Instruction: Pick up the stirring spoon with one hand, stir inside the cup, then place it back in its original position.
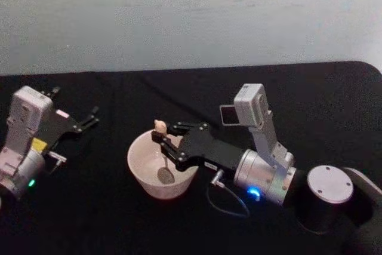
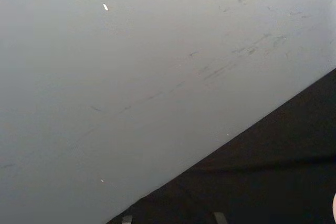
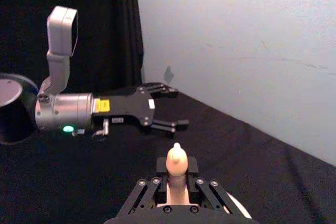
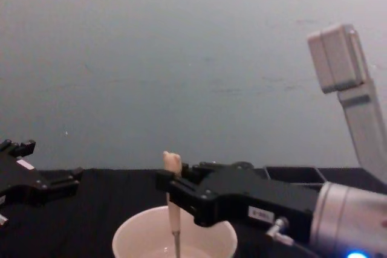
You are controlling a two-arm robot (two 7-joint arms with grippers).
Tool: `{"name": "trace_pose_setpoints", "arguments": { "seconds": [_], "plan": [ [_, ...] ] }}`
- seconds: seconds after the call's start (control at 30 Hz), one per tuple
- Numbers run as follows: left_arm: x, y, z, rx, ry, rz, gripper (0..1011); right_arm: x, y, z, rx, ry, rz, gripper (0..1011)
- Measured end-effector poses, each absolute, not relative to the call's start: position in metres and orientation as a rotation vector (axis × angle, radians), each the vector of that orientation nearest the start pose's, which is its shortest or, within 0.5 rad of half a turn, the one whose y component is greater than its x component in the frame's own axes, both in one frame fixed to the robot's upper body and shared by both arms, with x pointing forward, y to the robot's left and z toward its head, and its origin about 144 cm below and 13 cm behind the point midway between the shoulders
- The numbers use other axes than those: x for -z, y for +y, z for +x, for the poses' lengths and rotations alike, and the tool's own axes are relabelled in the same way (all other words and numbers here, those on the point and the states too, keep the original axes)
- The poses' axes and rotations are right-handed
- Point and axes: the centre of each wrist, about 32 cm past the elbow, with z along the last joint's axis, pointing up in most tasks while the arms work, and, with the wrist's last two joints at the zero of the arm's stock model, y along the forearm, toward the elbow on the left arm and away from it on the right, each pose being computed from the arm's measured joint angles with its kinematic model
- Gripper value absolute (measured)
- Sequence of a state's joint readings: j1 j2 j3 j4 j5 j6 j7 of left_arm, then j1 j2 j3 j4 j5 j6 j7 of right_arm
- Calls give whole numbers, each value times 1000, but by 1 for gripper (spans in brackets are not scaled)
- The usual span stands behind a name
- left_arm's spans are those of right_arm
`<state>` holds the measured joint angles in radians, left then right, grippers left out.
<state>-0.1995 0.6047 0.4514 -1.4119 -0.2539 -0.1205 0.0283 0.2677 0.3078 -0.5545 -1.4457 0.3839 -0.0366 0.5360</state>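
The right gripper [image 1: 162, 140] reaches in from about 4 o'clock of the cup [image 1: 138, 168] and is pinched on the pale handle of the stirring spoon [image 1: 165, 175]. The spoon stands nearly upright, its bear-like head poking above the fingers and its metal bowl down inside the cup, toward 5 o'clock of the cup's centre. The chest view has the thin neck dropping below the cup's rim (whether the bowl touches the bottom cannot be told). The cup sits on the black bench [image 1: 119, 219], a little toward 7 o'clock of the head view's middle. The left gripper [image 1: 94, 117] hangs well apart at 9 o'clock of the cup, fingers spread and holding nothing. Behind the right gripper, the chest view shows the rim of a dark square holder [image 4: 296, 174].
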Motion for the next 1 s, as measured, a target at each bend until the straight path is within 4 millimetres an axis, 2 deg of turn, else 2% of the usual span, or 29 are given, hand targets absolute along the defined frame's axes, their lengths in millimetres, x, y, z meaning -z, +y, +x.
{"name": "trace_pose_setpoints", "arguments": {
  "seconds": [0.5,1.0],
  "plan": [
    [-1140,310,489,-1248,-285,304,1002,-1153,-149,513,586,-14,-5,211],
    [-1140,310,489,-1248,-285,304,1001,-1154,-155,523,644,-15,-6,211]
  ]
}}
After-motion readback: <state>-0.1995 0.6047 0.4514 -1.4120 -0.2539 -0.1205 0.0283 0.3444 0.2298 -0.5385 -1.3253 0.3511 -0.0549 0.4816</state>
